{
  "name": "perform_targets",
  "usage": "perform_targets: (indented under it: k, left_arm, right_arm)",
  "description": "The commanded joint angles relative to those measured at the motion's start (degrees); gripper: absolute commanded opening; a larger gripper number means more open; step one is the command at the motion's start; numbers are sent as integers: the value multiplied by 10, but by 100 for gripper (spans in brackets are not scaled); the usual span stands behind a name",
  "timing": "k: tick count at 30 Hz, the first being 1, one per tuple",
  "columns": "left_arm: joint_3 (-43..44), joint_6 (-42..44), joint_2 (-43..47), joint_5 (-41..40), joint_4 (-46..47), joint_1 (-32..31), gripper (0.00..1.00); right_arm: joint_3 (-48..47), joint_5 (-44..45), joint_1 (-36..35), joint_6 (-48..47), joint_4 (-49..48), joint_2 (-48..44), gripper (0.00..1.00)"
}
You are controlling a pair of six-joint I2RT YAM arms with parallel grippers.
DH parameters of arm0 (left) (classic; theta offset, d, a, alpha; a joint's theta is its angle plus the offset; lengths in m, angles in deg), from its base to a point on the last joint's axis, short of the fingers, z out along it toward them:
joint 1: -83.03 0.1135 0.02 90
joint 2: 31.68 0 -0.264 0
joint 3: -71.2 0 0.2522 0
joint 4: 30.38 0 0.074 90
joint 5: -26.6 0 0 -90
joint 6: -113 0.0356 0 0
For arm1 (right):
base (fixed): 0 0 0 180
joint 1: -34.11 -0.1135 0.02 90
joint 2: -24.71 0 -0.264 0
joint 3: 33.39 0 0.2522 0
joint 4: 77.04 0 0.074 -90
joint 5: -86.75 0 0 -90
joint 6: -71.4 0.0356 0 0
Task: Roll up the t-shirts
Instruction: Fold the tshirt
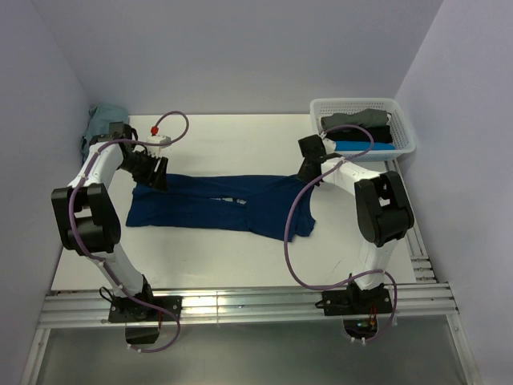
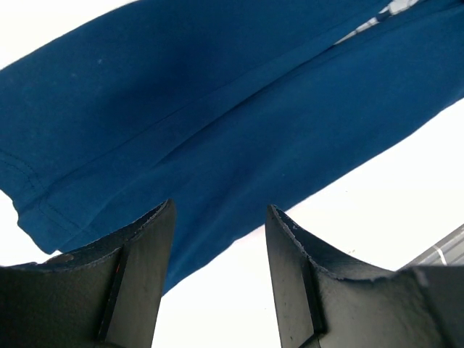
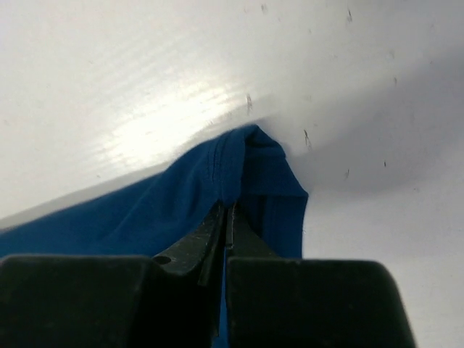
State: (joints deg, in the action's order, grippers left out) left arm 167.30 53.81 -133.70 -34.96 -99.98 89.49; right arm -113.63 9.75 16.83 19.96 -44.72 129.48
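The dark navy blue cloth t-shirt (image 1: 208,204) lies in a long strip across the white table (image 1: 240,261), not yet rolled, my right pincer (image 3: 226,214) clamped on its right edge, my left pincer (image 2: 217,221) open over its left end, more shirts (image 1: 362,132) in the far-right white basket (image 1: 353,103).

Left arm (image 1: 100,163) and right arm (image 1: 345,170) both reach forward and low, left jaws parted, right jaws pressed together.

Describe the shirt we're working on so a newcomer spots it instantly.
Start at the middle of the white table. The navy t-shirt lies stretched out there, the right end effector pinching its right end. It alone is laid out: other shirts sit in the basket far right, a teal one bunched far left.
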Motion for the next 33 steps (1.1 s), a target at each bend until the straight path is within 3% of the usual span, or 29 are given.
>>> perform_targets:
  k: [1, 14, 17, 18, 21, 23, 27, 33]
  left_arm:
    - [-8, 0, -8, -8, 15, 7, 58]
    - [-12, 3, -35, -20, 27, 29, 58]
    - [-12, 4, -42, -20, 28, 33, 58]
    - [-11, 4, -42, -21, 31, 33, 58]
    - [-3, -1, -43, -20, 34, 38, 59]
    - [11, -11, -41, -18, 39, 43, 59]
    - [26, -49, -27, -55, 82, 65, 59]
    - [56, -96, -52, -138, 134, 78, 57]
  right_arm:
    - [-39, 14, 12, -7, -6, -15, 1]
    - [-133, 2, 40, -17, 28, 51, 2]
    - [-119, 0, 40, -13, 20, 48, 13]
    - [-110, 0, 40, -14, 19, 42, 25]
    - [-103, 5, 40, -12, 26, 29, 46]
    - [-101, 10, 40, -10, 37, 18, 52]
    - [-61, 16, 36, -3, 45, -50, 57]
    - [37, -2, -5, 12, 24, -143, 57]
